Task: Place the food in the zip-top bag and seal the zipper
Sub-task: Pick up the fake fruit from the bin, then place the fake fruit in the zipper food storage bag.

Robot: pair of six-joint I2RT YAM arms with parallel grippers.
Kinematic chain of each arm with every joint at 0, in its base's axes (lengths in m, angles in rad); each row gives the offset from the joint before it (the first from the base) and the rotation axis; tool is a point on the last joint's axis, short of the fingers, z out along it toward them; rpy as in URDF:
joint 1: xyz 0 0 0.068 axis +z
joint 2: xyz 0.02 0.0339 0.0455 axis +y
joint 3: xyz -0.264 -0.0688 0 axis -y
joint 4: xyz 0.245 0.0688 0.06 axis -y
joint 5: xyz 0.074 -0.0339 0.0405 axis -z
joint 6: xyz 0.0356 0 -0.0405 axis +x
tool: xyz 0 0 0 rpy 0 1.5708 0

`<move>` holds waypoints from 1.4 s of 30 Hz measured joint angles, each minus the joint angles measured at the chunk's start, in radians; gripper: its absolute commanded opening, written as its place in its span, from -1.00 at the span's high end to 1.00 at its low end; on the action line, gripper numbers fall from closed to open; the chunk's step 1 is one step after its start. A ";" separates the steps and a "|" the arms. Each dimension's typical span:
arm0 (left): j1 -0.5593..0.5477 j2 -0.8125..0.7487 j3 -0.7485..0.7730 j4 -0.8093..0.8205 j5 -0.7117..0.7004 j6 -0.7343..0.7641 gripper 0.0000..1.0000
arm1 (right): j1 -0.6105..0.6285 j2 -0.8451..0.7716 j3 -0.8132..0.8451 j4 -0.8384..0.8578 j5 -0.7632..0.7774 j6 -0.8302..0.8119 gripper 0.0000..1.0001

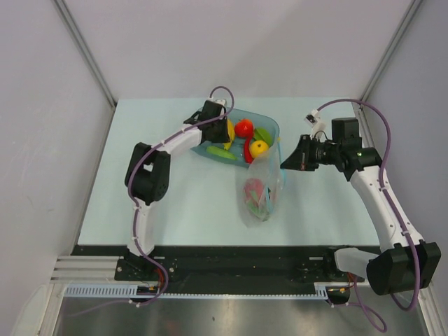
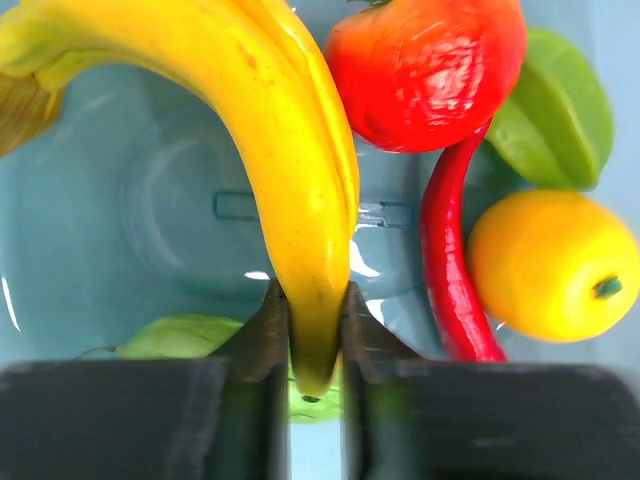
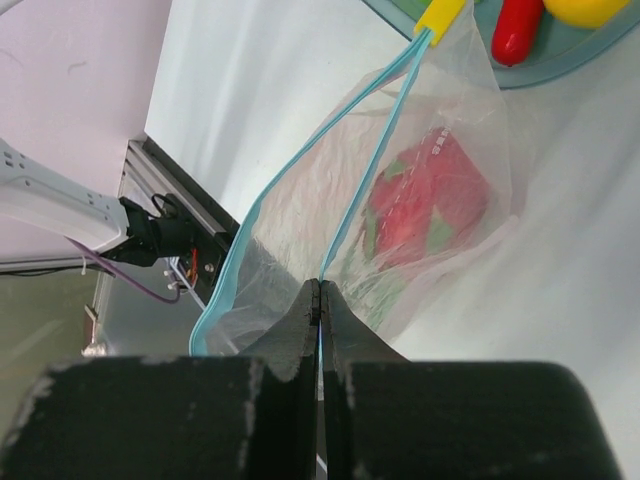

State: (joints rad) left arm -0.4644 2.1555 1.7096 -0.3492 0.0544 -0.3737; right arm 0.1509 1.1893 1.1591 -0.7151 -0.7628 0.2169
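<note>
I confirm dragon fruit [image 3: 430, 195] bagged. L gripper [image 2: 318, 330] clamps banana [image 2: 270, 150]; R gripper [image 3: 320, 300] pinches zip-top bag [image 3: 290, 210] rim, zipper [image 3: 372, 160] unsealed.

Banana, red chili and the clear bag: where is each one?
banana [image 2: 290, 150], left wrist view, its curved yellow middle.
red chili [image 2: 448, 270], left wrist view, halfway along the pod.
zip-top bag [image 3: 460, 110], right wrist view, clear side wall near the mouth.

Both arms [image 1: 178, 138] have white links [image 1: 374, 199], black joints [image 1: 148, 175] and looping purple cables [image 1: 383, 119].
</note>
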 measured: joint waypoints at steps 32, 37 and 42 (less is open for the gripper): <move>-0.133 -1.005 -0.536 -0.016 1.081 0.421 1.00 | 0.114 0.035 0.092 -0.038 0.070 -0.031 1.00; -0.185 -0.974 -0.530 -0.031 1.183 0.411 1.00 | 0.114 0.016 0.092 -0.050 0.086 -0.030 1.00; -0.186 -0.985 -0.645 0.183 1.214 0.169 0.99 | 0.114 -0.026 0.074 -0.059 0.099 -0.031 1.00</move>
State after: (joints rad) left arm -0.6502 1.1706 1.0649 -0.1658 1.2682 -0.2050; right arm 0.2653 1.1629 1.2327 -0.7738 -0.6636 0.1864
